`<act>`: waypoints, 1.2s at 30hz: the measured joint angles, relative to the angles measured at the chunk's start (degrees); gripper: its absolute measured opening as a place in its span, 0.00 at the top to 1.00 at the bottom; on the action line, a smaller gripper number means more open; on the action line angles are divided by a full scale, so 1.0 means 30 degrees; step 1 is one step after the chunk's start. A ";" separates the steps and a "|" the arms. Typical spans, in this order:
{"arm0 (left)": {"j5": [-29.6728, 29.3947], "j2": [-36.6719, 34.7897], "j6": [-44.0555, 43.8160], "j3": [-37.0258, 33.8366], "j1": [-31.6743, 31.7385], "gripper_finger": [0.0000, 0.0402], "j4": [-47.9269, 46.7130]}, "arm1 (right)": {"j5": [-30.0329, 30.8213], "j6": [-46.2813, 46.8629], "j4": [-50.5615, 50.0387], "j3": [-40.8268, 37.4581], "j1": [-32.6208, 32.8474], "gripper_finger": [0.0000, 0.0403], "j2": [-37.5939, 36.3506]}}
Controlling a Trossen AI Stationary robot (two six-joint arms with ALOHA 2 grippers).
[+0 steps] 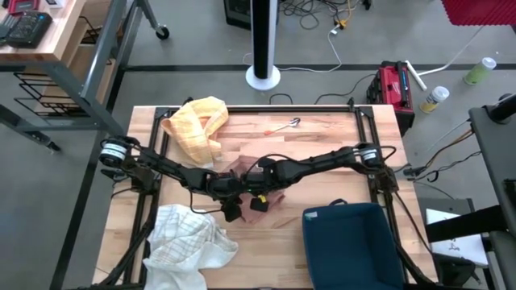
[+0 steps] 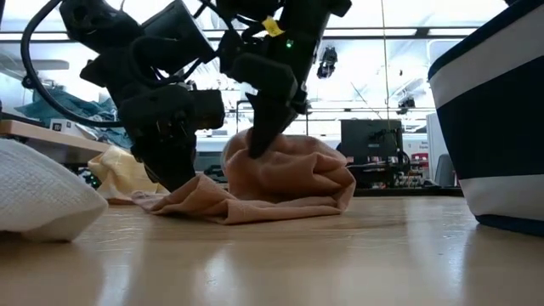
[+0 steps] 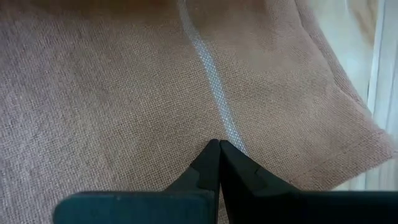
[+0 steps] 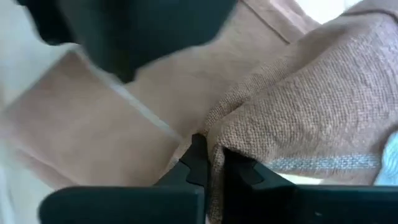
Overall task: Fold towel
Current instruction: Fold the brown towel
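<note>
The pink towel [image 2: 285, 183] lies bunched mid-surface [image 1: 322, 161]. The left gripper [image 3: 217, 163] rests closed on its flat part; the right gripper [image 4: 208, 163] seems to pinch a raised fold, though its fingers look slightly parted. That fold could slip free and collapse. In all: three towels, counting one yellow [image 1: 196, 125] far left and one white [image 1: 187, 242] near left, plus one blue bin [image 1: 351, 246] near right.

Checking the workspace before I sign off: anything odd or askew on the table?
Mostly tidy. The tan woven towel sits bunched in a lump mid-table, not flat, with both grippers on it. The yellow checked cloth and white checked cloth lie crumpled, and a small metal spoon lies loose near the far edge.
</note>
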 joint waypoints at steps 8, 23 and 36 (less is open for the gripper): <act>-0.0013 -0.0029 -0.0017 -0.0032 -0.0005 1.00 0.0076 | -0.0008 0.0165 0.0360 0.0000 0.0278 0.69 0.0000; 0.0286 -0.2641 -0.1583 -0.0010 -0.0444 1.00 -0.0152 | -0.1863 -0.0099 0.0687 0.0073 0.0349 0.52 -0.1380; -0.3556 -0.5989 -0.3465 -0.0176 -0.1086 1.00 -0.5049 | 0.1587 0.0282 -0.0297 -0.2146 0.0472 0.57 -0.3428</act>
